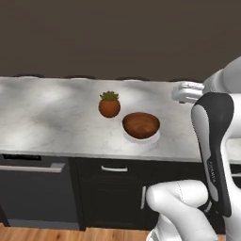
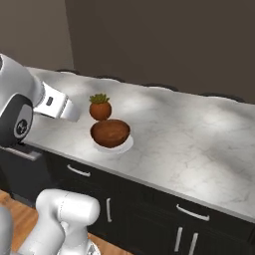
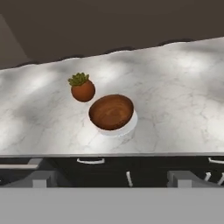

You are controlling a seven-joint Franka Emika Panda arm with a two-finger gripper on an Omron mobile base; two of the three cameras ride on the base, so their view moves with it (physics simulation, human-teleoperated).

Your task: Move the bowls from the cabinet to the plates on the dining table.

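A glossy reddish-brown bowl (image 1: 140, 124) (image 2: 110, 132) (image 3: 111, 112) sits upright on a white plate (image 1: 154, 138) (image 2: 127, 145) (image 3: 131, 124). The plate lies near the front edge of the marble dining table (image 1: 52, 117) (image 2: 189, 139) (image 3: 183, 96). My gripper (image 3: 113, 178) is open with nothing between its fingers. It is held back from the table's front edge, above and short of the bowl, and looks down at it. The hand (image 1: 187, 92) (image 2: 56, 107) hovers short of the bowl without touching it. The cabinet is out of view.
A small round terracotta pot with a green plant (image 1: 109, 105) (image 2: 100, 108) (image 3: 82, 88) stands just behind the bowl. Dark drawers with silver handles (image 1: 114, 168) (image 2: 191, 212) run under the tabletop. A dark wall rises behind the table.
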